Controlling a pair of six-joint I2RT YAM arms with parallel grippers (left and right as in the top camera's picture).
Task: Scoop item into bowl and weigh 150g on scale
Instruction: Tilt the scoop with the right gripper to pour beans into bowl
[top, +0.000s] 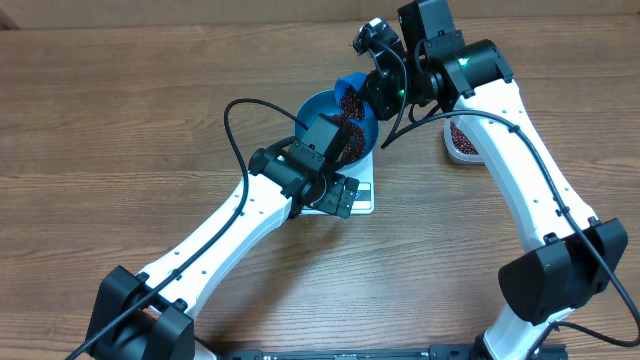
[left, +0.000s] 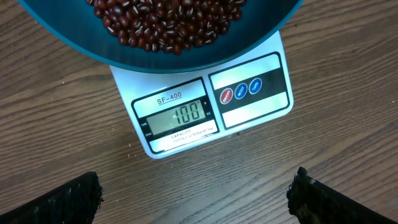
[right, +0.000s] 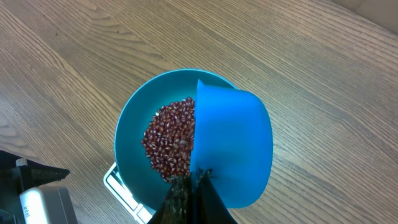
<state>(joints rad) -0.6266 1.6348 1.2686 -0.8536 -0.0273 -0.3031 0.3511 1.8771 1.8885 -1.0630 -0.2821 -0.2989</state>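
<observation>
while right end effector (right: 189, 186) grips scoop (right: 233, 146), beans (right: 169, 142) lie below in bowl (right: 127, 134).

1. A robot test bench, as in a lab or workshop: two white and black arms, the left arm (top: 215, 235) and the right arm (top: 530, 170), are fixed at one edge of a wood-grain table (top: 120, 110).
2. Loose black cables (top: 237, 135) run along the arms.
3. The table holds only trial props: a kitchen scale (left: 211, 106), a blue bowl (right: 134, 130) of beans (right: 171, 140) and a tub (top: 462, 140).
</observation>
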